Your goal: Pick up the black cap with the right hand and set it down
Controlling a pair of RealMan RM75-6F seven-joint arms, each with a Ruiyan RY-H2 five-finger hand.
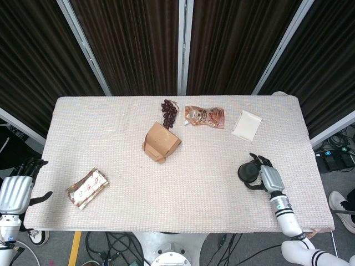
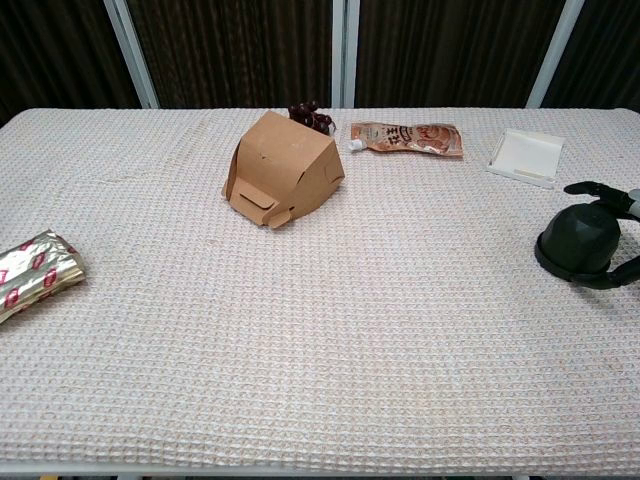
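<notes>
The black cap (image 1: 248, 172) sits on the table (image 1: 194, 194) near its right edge, well to the right of the cardboard box (image 1: 161, 142) and on the near side of the white tray (image 1: 246, 125). It rests flat on the cloth, dome up, which leaves its sides free for fingers to close round. The right hand (image 1: 267, 176) lies against the cap's right side, with fingers (image 2: 592, 188) curving over the far side and a thumb hooking round the near side, so the cap sits cupped between them. Whether the fingers press on it firmly enough to count as a grip cannot be told; the cap looks to be on the cloth, not lifted. My guess is that the grasp is just being formed.

Beyond the box lie a bunch of dark grapes (image 1: 168, 112) and a brown pouch (image 1: 204, 116). A foil packet (image 1: 86, 188) lies far to the box's left. The left hand (image 1: 16, 188) hangs off the table's left edge, fingers loosely apart, holding nothing
</notes>
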